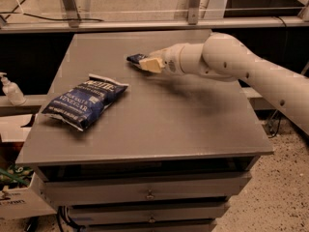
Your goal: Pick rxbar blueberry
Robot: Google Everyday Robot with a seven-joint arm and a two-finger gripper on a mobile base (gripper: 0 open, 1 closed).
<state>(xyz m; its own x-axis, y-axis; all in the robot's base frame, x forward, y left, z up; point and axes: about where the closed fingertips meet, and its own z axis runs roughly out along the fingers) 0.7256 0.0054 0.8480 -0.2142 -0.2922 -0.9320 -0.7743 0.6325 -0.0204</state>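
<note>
The rxbar blueberry is a small dark navy bar at the far middle of the grey table. Only its left end shows; the rest is hidden under my gripper. My gripper, with cream-coloured tips, reaches in from the right on the white arm and sits right at the bar, touching or just over it. I cannot tell whether the bar is off the table.
A large puffy blue chip bag with white lettering lies at the table's left. A hand sanitiser bottle stands on a lower ledge at far left. A rail runs behind the table. Drawers sit below its front edge.
</note>
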